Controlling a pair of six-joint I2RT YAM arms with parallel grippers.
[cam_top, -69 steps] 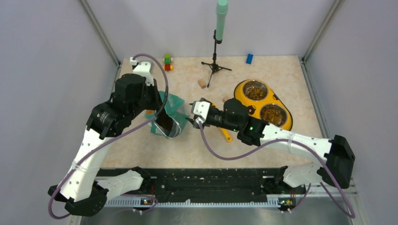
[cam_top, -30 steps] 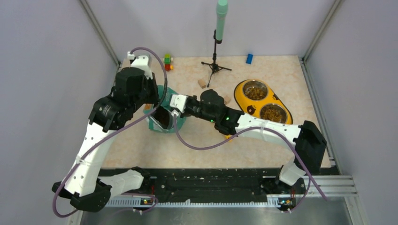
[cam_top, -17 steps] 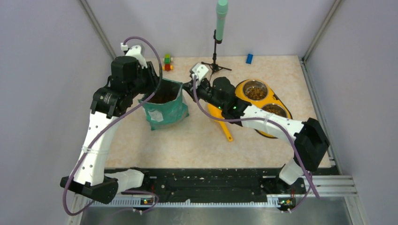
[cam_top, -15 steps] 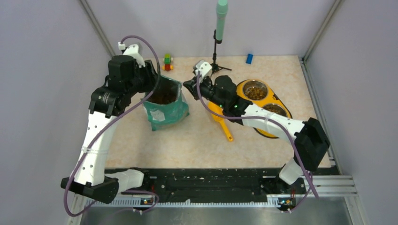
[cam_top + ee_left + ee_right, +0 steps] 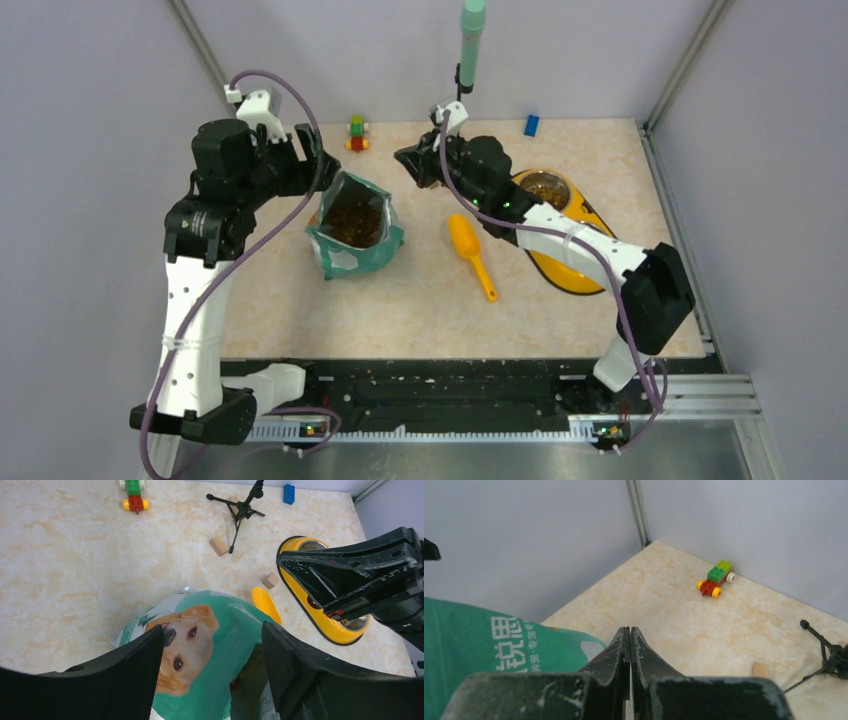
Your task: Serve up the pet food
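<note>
The teal-and-white pouch [image 5: 345, 252] stands on the table with its mouth open upward, and brown pet food [image 5: 352, 222] shows inside. Its dog-face print [image 5: 187, 645] fills the lower left wrist view. My left gripper [image 5: 312, 165] hovers open just behind and left of the pouch top, its fingers [image 5: 125, 675] spread apart with nothing between them. More to the back, my right gripper [image 5: 402, 158] is shut and empty, a little right of the pouch. Its fingertips [image 5: 630, 628] are pressed together, and the pouch [image 5: 474, 645] sits low on the left there.
A yellow scoop [image 5: 470, 250] lies right of the pouch. The yellow double feeder [image 5: 585, 215] at right has kibble in its far bowl [image 5: 546, 190], and my right arm covers the near one. A tripod [image 5: 458, 140], toy brick car [image 5: 356, 132], blue brick [image 5: 531, 124] and wooden cubes [image 5: 219, 545] sit near the back.
The pouch went from tilted over to standing upright. My left gripper opened, let go of it and drew back to the left. My right gripper, now shut, moved off toward the back.
</note>
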